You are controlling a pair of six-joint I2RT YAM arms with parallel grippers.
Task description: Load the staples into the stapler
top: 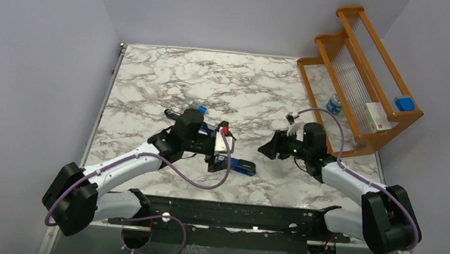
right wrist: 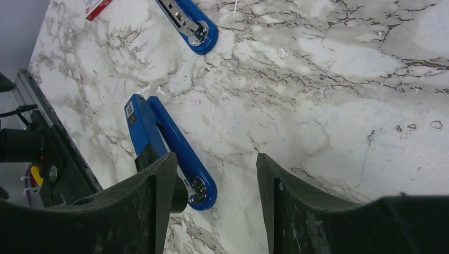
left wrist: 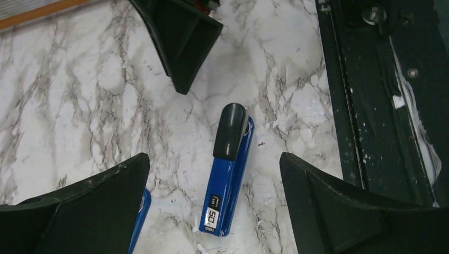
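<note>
Top external view: marble table [top: 152,76], wooden rack [top: 364,143] crowding its right rear edge, open marble left of it
Left gripper [left wrist: 214,157], spread wide, straddles the stapler [left wrist: 225,180] without touching; right gripper [right wrist: 216,157], jaws parted and empty, just beside it; staples box [right wrist: 98,6] corner beyond

Item 1: a blue metal stapler with a black plastic top [top: 240,165] lies on the white-and-grey marble tabletop [top: 152,76], just toward 6 o'clock from centre, its length running 3 to 9.

Item 2: a second blue metal stapler [top: 176,115] lies at the first's 10 o'clock, apart from it.

Item 3: a flat white card box with a red label [right wrist: 98,5] lies near the second stapler.

Item 4: an orange wooden tiered rack [top: 363,84] stands at the table's 2 o'clock edge.

Item 5: a small clear plastic bottle with a blue cap [top: 334,103] stands just inside the rack's 9 o'clock side.
</note>
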